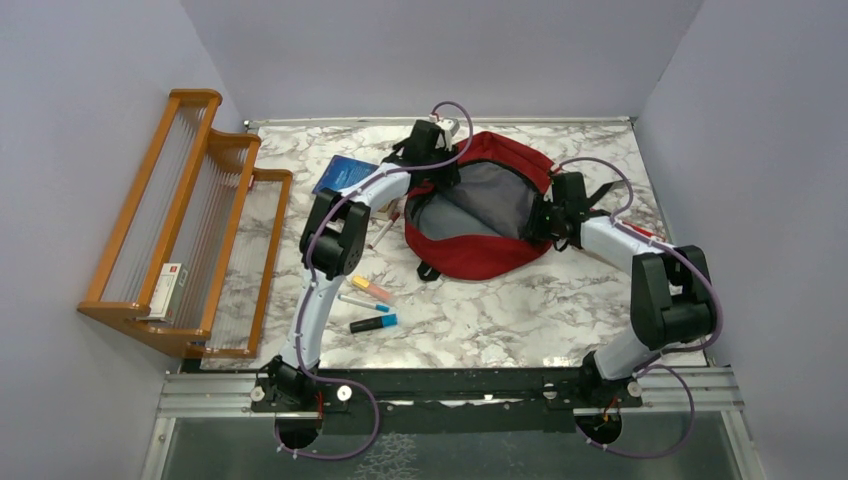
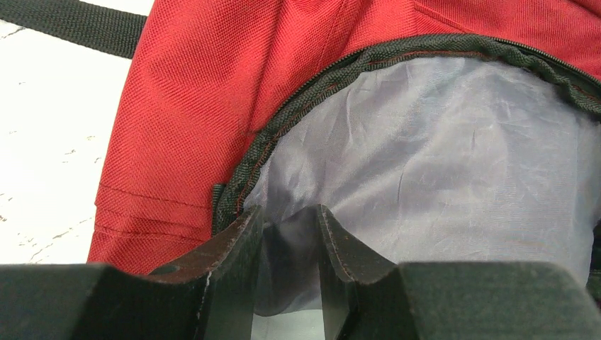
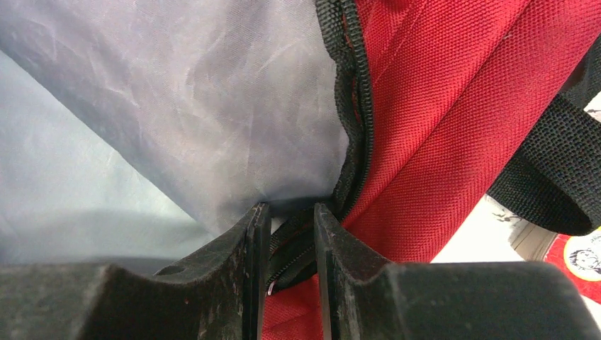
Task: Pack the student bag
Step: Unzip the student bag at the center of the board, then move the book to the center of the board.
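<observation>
Quick tally first: one student bag (image 1: pixel 470 255), red with grey lining, is laid on the marble worktop (image 1: pixel 500 310) toward the far middle, with its main compartment unzipped and gaping upward. Two arms are counted, both stretched out to it. The left arm (image 1: pixel 335 240) is bent at the elbow and run forward and rightward to the bag's far left rim. The right arm (image 1: pixel 660 290) is folded back on itself and pointed leftward at the right rim, so the opening is flanked by one tool on each side. The left tool (image 2: pixel 290 216) is narrowed to a slim gap, and a fold of grey lining just inside the black zip edge looks to be pinched in it. The right tool (image 3: pixel 292 209) is likewise nearly closed, with the black zip tape of the rim clamped between its fingers. Left of the bag, one blue book (image 1: pixel 343 175) is partly covered by the left arm. Four writing things are counted loose on the worktop: a reddish pen (image 1: pixel 383 232) just beside the bag, then an orange-yellow highlighter (image 1: pixel 372 289), a thin white pen (image 1: pixel 362 303) and a blue highlighter (image 1: pixel 372 323) nearer the bases. One wooden rack (image 1: pixel 180 220), three tiers, is set along the left wall, with one small box (image 1: pixel 168 290) lying near its near end.
</observation>
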You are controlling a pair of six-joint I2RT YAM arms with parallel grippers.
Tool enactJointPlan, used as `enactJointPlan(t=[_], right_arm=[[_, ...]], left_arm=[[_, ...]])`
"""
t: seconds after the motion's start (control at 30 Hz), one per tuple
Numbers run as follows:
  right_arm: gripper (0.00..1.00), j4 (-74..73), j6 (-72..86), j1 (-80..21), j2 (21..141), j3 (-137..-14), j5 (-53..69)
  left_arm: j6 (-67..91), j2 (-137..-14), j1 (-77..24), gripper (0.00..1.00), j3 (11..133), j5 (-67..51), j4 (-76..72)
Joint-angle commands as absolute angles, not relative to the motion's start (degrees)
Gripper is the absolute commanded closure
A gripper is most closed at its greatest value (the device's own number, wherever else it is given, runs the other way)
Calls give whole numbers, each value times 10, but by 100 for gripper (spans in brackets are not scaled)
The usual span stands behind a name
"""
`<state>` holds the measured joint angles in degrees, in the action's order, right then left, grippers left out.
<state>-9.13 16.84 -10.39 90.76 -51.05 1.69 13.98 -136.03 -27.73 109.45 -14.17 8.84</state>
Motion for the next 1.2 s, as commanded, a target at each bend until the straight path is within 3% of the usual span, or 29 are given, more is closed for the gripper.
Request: enactJointPlan(t=[0.0, 0.1, 0.23, 0.33, 0.5, 0.63, 0.9, 1.17], right_arm=[[66, -104, 165, -99, 914, -516, 28], [59, -106, 165, -99, 880, -528, 43], [52, -115, 171, -99, 813, -548, 55], [49, -114, 183, -99, 760, -551, 38], [31, -98, 222, -99, 701, -517, -56], [23, -97, 307, -99, 682, -482, -146], [17, -261, 596, -99, 715, -504, -314], [18, -307, 734, -87, 704, -474, -386]], left_arm=[[118, -1369, -275, 63, 1123, -155, 121], [118, -1343, -273, 55, 1130, -154, 128], [122, -1289, -272, 37, 1135, -149, 132], [132, -1246, -272, 30, 1117, -153, 133], [135, -1172, -273, 27, 1053, -150, 133], [128, -1105, -272, 26, 977, -131, 130], [100, -1042, -272, 25, 892, -98, 130], [100, -1038, -273, 25, 889, -104, 131]])
